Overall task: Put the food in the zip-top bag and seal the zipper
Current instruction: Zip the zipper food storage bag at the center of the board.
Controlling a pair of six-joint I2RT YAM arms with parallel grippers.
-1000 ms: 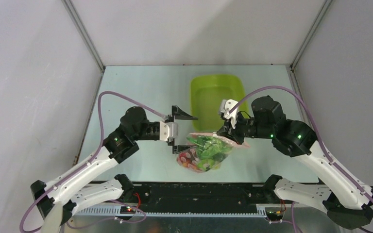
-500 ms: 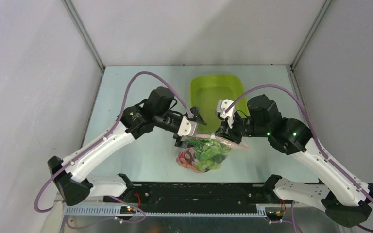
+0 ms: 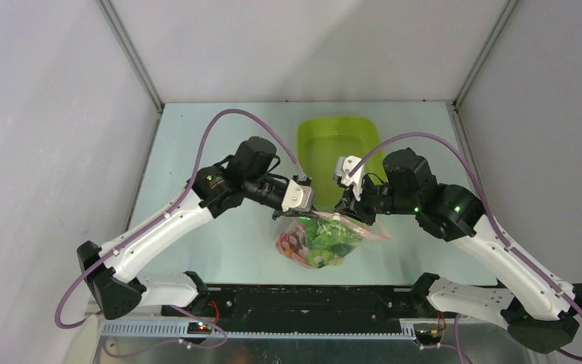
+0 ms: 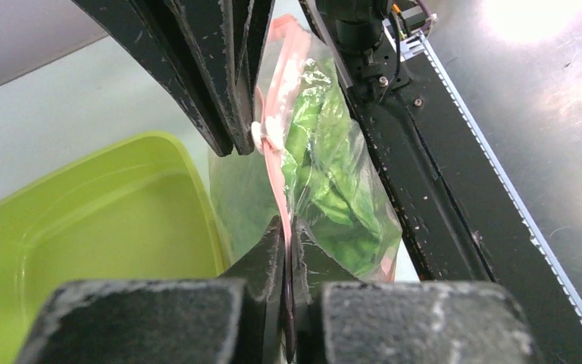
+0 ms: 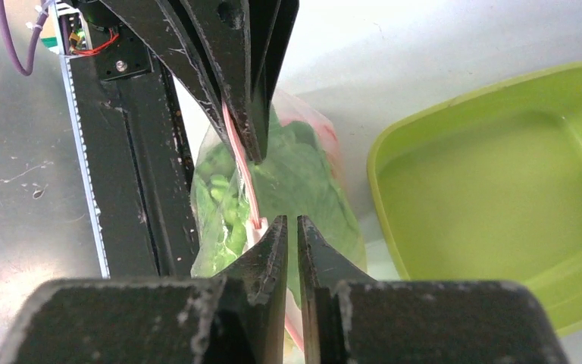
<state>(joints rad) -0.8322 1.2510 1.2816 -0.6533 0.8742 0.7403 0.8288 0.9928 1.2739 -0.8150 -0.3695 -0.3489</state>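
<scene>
While on the zipper [image 4: 275,171], left gripper [image 4: 287,231] facing right gripper [image 5: 292,226].

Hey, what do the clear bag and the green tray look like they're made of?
The zip-top bag: thin, glossy, clear plastic film; it creases, and the leafy green food shows through. The tray: lime-green moulded plastic, probably rigid, smooth with a soft sheen and rounded corners.

Lime-green tray [image 3: 307,130] on pale table [image 3: 197,136]

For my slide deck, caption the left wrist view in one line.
Left end effector pinching the pink zipper of the zip-top bag holding lettuce, lime tray beside.
</scene>
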